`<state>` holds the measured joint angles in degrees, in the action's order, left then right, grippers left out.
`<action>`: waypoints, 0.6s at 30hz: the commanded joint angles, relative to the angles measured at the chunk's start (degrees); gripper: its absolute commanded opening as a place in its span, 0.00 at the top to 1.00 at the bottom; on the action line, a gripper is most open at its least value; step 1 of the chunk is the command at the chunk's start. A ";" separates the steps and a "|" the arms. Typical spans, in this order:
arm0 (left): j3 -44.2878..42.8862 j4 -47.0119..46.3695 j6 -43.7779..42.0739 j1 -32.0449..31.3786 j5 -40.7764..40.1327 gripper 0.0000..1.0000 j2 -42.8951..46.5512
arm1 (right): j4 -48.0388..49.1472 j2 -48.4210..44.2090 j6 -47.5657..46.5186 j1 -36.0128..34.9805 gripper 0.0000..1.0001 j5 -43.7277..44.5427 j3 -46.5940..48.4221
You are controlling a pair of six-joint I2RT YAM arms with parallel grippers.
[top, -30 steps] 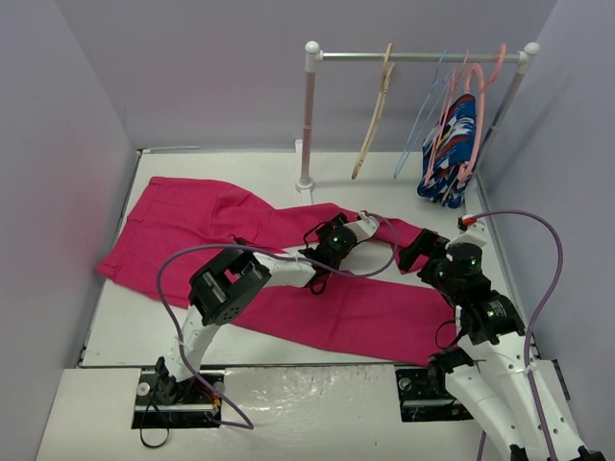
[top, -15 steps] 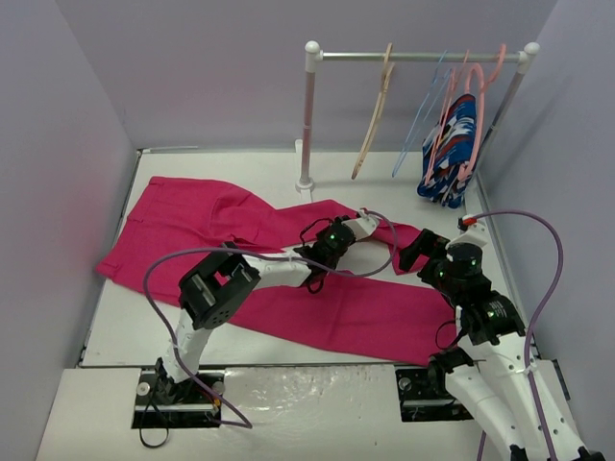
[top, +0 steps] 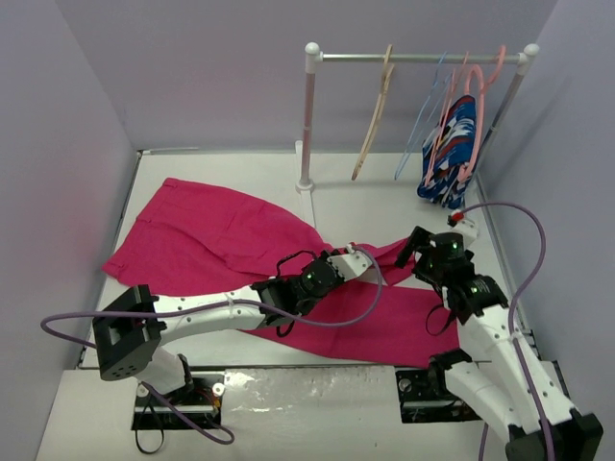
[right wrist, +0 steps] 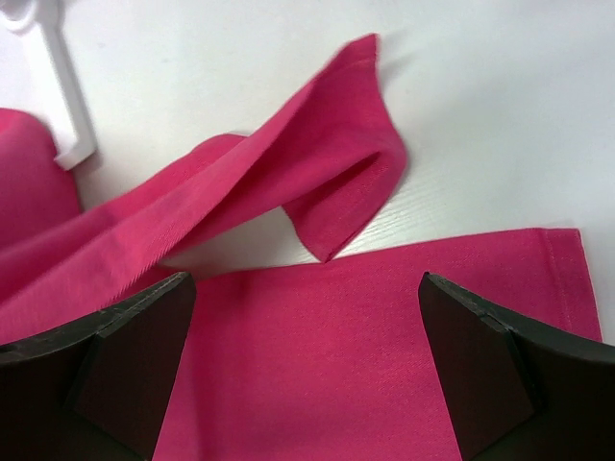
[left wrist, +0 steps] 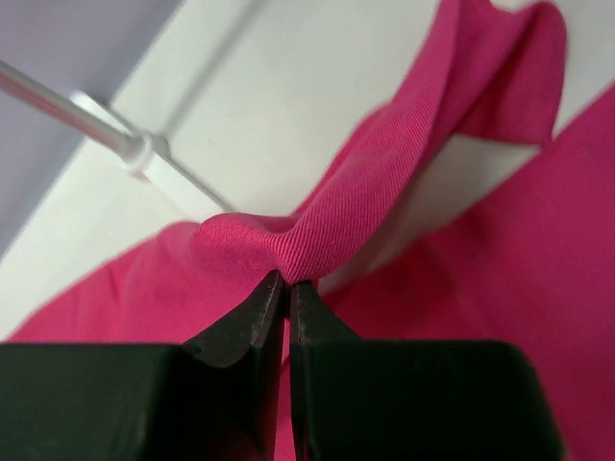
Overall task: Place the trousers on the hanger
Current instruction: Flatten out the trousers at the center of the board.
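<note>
The magenta trousers [top: 211, 235] lie spread over the table, waist at the left, legs running to the right. My left gripper [top: 352, 254] is shut on a pinched fold of the upper leg [left wrist: 384, 163], which rises off the table in a ridge; its fingertips [left wrist: 274, 298] meet on the cloth. My right gripper [top: 421, 252] hangs open above the lower leg [right wrist: 365, 346], its fingers [right wrist: 125, 355] wide apart with nothing between them, near the folded-over hem of the upper leg [right wrist: 356, 182]. The beige hanger [top: 375, 115] hangs on the rail at the back.
A white clothes rack, rail [top: 413, 58] and post [top: 307, 125], stands at the back right; its foot [right wrist: 58, 96] is close to the cloth. A thin blue wire hanger [top: 423, 120], salmon hangers [top: 476, 86] and a blue patterned garment [top: 450, 144] hang on it. Walls enclose the table.
My left gripper shut on the upper trouser leg and drew it toward the near side, the arm stretching out low. The cloth has bunched and shifted. My right gripper moved slightly back and left.
</note>
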<state>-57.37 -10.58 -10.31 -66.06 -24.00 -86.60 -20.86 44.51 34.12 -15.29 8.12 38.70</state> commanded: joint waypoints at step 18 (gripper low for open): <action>11.71 4.27 16.93 -1.80 -2.22 1.00 3.42 | 22.51 27.36 6.85 -0.10 0.16 8.42 3.89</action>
<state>-44.95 -4.61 4.57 -67.45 -25.18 -85.49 -5.93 68.31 40.38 -15.30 12.09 38.41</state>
